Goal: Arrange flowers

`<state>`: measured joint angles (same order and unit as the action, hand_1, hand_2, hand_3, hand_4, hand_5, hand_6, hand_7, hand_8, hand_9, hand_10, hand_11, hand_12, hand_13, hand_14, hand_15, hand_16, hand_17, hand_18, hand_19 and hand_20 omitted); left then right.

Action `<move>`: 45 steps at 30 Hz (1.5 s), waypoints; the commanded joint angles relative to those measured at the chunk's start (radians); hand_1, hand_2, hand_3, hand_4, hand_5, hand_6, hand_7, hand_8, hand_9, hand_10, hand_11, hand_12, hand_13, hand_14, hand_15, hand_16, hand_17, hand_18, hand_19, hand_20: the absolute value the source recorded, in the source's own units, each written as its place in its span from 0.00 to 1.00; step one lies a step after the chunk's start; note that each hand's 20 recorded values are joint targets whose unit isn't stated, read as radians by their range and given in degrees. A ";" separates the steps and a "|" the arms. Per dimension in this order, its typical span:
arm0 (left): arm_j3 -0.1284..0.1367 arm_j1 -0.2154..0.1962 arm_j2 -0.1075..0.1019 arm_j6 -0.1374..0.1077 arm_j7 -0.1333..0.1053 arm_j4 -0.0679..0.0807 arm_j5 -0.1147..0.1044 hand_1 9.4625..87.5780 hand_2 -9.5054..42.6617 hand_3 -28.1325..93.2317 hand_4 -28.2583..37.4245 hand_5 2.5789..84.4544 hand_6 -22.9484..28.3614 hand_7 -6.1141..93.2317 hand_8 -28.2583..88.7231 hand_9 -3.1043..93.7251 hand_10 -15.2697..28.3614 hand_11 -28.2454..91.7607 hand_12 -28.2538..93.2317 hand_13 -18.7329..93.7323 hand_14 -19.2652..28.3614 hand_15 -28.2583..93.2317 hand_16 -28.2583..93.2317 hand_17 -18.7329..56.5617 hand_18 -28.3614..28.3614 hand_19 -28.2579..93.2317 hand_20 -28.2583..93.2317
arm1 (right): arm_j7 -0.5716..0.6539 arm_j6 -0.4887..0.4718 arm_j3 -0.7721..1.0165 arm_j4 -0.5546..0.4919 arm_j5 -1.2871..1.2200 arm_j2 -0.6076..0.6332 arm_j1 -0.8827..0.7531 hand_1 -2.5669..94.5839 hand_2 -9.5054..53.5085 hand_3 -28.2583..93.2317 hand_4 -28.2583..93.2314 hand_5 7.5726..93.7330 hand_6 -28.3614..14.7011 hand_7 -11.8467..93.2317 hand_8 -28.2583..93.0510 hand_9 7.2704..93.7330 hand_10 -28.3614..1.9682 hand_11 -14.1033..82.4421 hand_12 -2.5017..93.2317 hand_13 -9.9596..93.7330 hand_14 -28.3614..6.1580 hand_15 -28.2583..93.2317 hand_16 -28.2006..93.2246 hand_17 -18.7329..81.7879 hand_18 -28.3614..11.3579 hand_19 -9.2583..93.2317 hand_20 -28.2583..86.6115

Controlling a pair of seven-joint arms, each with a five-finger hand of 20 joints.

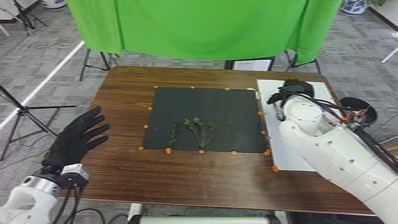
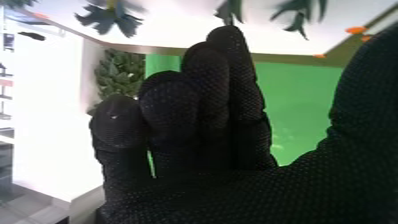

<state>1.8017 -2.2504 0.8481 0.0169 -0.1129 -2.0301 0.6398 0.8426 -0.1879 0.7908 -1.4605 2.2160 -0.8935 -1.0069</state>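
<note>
In the head view my right hand [image 1: 295, 90] is over the far part of the white sheet [image 1: 290, 150]. Green leafy stems [image 1: 197, 127] lie on the dark mat [image 1: 213, 107], near its front edge. My left hand [image 1: 75, 137] stands open at the table's left edge, away from the mat. The right wrist view shows my right hand [image 2: 209, 110] part open, fingers curled and close together, thumb apart. Beyond its fingertips, dark green leaves [image 2: 111, 20] lie on the white surface, with a bit of yellow beside them. I cannot tell whether the fingertips touch any leaf.
Orange markers [image 1: 169, 150] line the mat and the sheet. A dark round container [image 1: 358, 107] stands beside the table's right edge. The brown table [image 1: 178, 175] extends in front of the mat, and a green cloth [image 1: 204, 30] hangs behind the table.
</note>
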 commanded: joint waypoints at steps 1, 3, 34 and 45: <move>-0.004 0.002 0.001 0.005 0.008 0.004 0.000 0.20 0.06 0.80 0.00 0.23 0.52 0.26 0.15 0.19 0.58 0.39 0.39 0.27 0.69 0.47 0.24 0.09 0.86 0.55 0.32 | 0.028 -0.017 0.003 0.021 0.007 0.012 -0.018 0.22 0.00 0.87 0.00 0.63 0.58 0.49 0.13 0.69 0.49 0.72 0.43 0.76 0.56 0.86 0.49 0.59 0.22 1.00 0.72; -0.005 0.004 -0.001 0.006 0.007 0.005 0.000 0.20 0.07 0.80 0.00 0.23 0.52 0.26 0.15 0.19 0.58 0.39 0.39 0.27 0.69 0.47 0.24 0.09 0.86 0.55 0.32 | 0.023 -0.015 0.003 0.025 -0.002 0.011 -0.023 0.22 0.00 0.86 0.00 0.63 0.58 0.49 0.13 0.69 0.49 0.72 0.43 0.76 0.56 0.86 0.49 0.59 0.22 1.00 0.72; 0.001 -0.009 0.006 -0.001 0.002 0.001 -0.005 0.20 0.07 0.80 0.00 0.23 0.52 0.26 0.15 0.19 0.58 0.39 0.39 0.27 0.69 0.47 0.24 0.09 0.86 0.55 0.32 | -0.161 0.068 0.086 0.005 -0.194 0.007 -0.091 0.50 0.00 0.90 0.00 0.82 0.68 0.53 0.37 0.90 0.65 0.71 0.43 0.84 0.60 0.89 0.51 0.64 0.23 1.00 0.81; -0.002 -0.007 0.005 -0.008 0.001 -0.001 -0.004 0.20 0.08 0.81 0.00 0.23 0.52 0.26 0.15 0.19 0.58 0.39 0.39 0.27 0.69 0.47 0.24 0.09 0.86 0.55 0.32 | -0.199 0.231 0.140 -0.166 -0.184 0.040 -0.131 0.48 0.00 0.93 0.01 0.82 0.65 0.57 0.39 0.89 0.64 0.77 0.43 0.85 0.61 0.92 0.51 0.66 0.23 1.00 0.86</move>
<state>1.8006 -2.2484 0.8469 0.0172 -0.1145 -2.0270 0.6384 0.6615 0.0024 0.8876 -1.5228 2.0628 -0.8672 -1.1246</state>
